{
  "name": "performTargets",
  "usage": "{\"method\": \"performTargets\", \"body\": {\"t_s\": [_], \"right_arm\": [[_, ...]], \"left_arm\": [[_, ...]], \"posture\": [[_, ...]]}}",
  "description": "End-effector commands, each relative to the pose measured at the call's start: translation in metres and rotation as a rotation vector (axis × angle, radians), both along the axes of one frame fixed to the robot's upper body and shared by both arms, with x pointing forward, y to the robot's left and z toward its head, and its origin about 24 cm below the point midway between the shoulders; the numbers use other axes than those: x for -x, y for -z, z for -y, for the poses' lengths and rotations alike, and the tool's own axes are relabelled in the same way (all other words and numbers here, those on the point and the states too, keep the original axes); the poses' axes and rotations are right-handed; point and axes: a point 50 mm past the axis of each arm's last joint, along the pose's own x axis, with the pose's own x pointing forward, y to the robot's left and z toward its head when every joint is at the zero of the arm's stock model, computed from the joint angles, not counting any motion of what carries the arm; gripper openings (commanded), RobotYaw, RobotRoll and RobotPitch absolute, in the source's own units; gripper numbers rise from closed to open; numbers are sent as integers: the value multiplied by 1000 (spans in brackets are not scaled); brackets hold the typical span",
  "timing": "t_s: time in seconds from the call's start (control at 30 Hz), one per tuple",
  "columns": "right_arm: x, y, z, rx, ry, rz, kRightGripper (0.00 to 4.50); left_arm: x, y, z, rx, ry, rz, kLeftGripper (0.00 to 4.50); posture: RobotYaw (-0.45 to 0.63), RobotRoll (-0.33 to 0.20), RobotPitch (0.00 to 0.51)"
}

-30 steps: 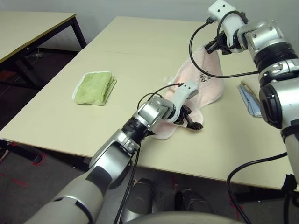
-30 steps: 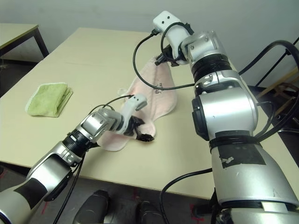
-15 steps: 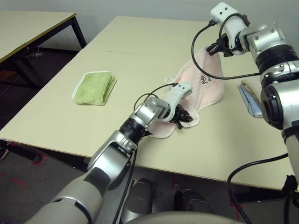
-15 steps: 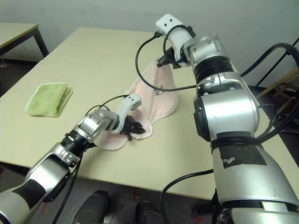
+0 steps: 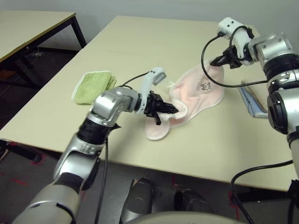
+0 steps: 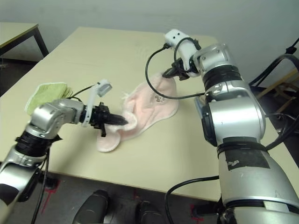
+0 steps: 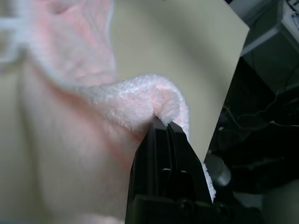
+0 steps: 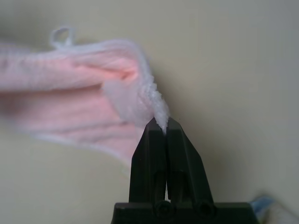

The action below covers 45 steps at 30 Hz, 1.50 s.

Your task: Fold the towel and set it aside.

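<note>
The pale pink towel [image 5: 196, 95] lies rumpled across the middle of the table, with a small dark mark on its upper side. My left gripper [image 5: 172, 109] is shut on the towel's near edge and holds that fold a little above the tabletop; its closed fingers [image 7: 163, 154] pinch the pink terry. My right gripper [image 5: 216, 61] is shut on the far corner of the towel and lifts it off the table. The white piped edge [image 8: 154, 105] runs into those closed fingers, and a small white loop [image 8: 60, 35] shows beyond.
A folded green towel [image 5: 93, 87] lies on the table to the left of my left arm. Beige and light-blue towels [image 5: 252, 95] sit at the right edge under my right arm. Another table [image 5: 32, 28] stands at the far left.
My left gripper moved left and up and closed on the towel's near edge. My right gripper carried the far corner to the right.
</note>
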Motion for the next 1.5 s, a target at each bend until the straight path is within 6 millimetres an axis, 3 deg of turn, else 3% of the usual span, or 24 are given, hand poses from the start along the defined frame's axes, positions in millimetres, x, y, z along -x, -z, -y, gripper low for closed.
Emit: {"method": "performTargets", "body": {"t_s": [0.03,0.17,0.33,0.57,0.67,0.8,0.93,1.13,1.3,1.5], "right_arm": [[3,1,-3,5,-69,-13,0],[-4,1,-7,-36,-86,127,0],[-18,-23,-15,-87,4,440,0],[-17,-79,-9,-226,101,721,0],[-9,-95,-2,-308,68,760,0],[5,-75,10,-385,-119,563,0],[24,-28,23,-440,-237,291,0],[65,56,40,-437,-159,33,0],[89,85,46,-435,-158,-51,0],[115,93,46,-436,-218,-179,0]], "left_arm": [[-15,-10,-17,5,-61,50,26],[-48,-24,-39,-17,-218,191,26],[-86,-58,-65,0,-411,453,26],[-99,-113,-85,62,-575,802,26],[-94,-122,-91,57,-533,872,26],[-82,-93,-98,-17,-337,808,26],[-62,-40,-106,-39,-213,677,26],[-27,33,-110,-44,-130,494,26],[-10,49,-114,-40,-74,379,26],[8,50,-123,-53,-2,224,26]], "posture": [[261,0,95],[263,0,89],[266,0,83],[252,0,79],[242,0,80],[227,0,86],[221,0,90],[213,0,96],[209,0,101],[209,0,104]]}}
